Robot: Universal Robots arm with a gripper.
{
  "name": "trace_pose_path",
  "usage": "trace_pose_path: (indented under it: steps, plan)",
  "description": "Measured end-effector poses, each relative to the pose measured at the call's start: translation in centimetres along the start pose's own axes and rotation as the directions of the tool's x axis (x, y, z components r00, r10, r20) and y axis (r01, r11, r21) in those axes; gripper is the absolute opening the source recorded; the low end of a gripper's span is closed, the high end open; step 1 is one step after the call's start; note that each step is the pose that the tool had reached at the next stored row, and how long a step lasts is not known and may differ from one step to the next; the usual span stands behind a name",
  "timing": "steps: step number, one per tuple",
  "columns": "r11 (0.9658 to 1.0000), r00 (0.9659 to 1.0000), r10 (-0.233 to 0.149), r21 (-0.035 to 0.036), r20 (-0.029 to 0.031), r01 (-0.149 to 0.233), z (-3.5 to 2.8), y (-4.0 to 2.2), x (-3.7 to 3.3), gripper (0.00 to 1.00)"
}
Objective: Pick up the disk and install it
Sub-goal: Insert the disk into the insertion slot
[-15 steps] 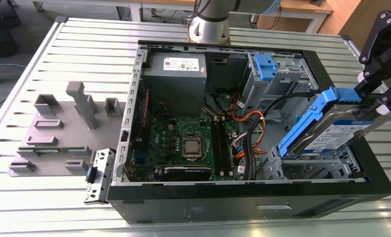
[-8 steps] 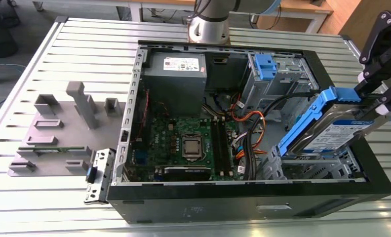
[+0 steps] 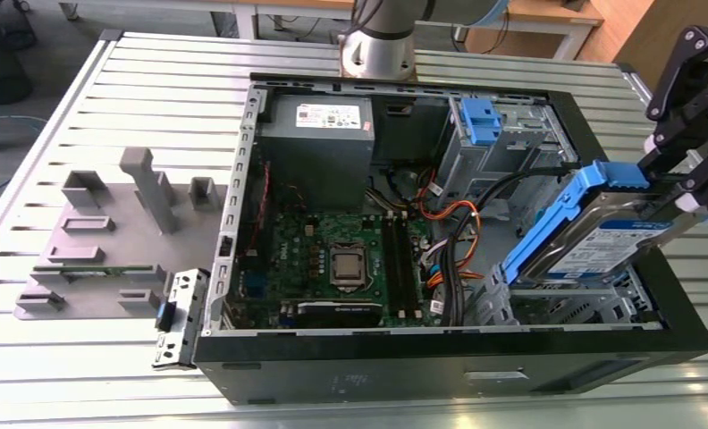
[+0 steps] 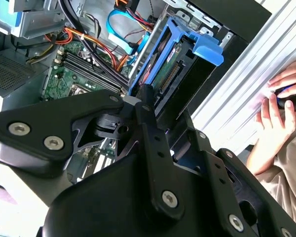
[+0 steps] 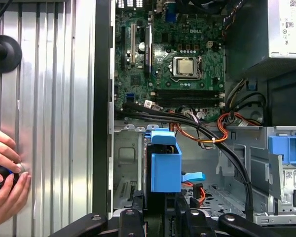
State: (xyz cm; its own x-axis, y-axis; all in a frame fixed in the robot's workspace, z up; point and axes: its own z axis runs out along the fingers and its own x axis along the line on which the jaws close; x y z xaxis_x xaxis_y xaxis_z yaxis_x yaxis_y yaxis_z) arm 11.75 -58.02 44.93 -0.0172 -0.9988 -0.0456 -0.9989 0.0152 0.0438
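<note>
The disk [image 3: 602, 248] is a silver drive with a blue-and-white label, framed by blue rails. It hangs tilted over the metal drive bay [image 3: 575, 304] at the exterior view's right end of the open computer case [image 3: 450, 366]. My gripper [image 3: 674, 189] is shut on its upper end. In the second wrist view the disk [image 4: 171, 64] shows edge-on beyond my black fingers [image 4: 147, 106], at the mouth of the bay. The first wrist view looks down the disk's blue rail end [image 5: 165, 167], just ahead of my gripper [image 5: 160, 215].
Inside the case are a grey power supply [image 3: 318, 134], a green motherboard [image 3: 330, 259], orange and black cables [image 3: 450, 223] and a blue-latched cage [image 3: 479, 121]. Grey fixture blocks [image 3: 104, 232] stand on the slatted table at the exterior view's left. A person's hand [image 5: 5, 173] rests beside the case.
</note>
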Motion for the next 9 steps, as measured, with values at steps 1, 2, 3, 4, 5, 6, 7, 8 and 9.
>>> trace_pose_path:
  steps: [1,2,3,4,5,6,7,8,9]
  plan:
    - [1.0000,1.0000,0.000,0.0000,0.0000,0.000,0.13,-0.01,0.01,0.35]
    - [1.0000,1.0000,0.000,0.0000,-0.0001,0.000,0.26,-0.01,0.01,0.35]
    - [1.0000,1.0000,0.000,0.0000,-0.0004,0.000,0.39,-0.02,0.02,0.35]
    - [1.0000,1.0000,0.000,0.0000,-0.0006,0.000,0.53,-0.02,0.02,0.35]
    - [1.0000,1.0000,0.000,0.0000,-0.0008,0.000,0.69,-0.03,0.03,0.35]
    - [1.0000,1.0000,0.000,0.0000,-0.0011,0.000,0.84,-0.04,0.04,0.35]
    - [1.0000,1.0000,0.000,0.0000,-0.0015,0.000,0.99,-0.04,0.04,0.35]
    - [1.0000,1.0000,0.000,0.0000,-0.0020,0.000,1.15,-0.05,0.05,0.35]
    - [1.0000,1.0000,0.000,0.0000,-0.0023,0.000,1.32,-0.06,0.06,0.35]
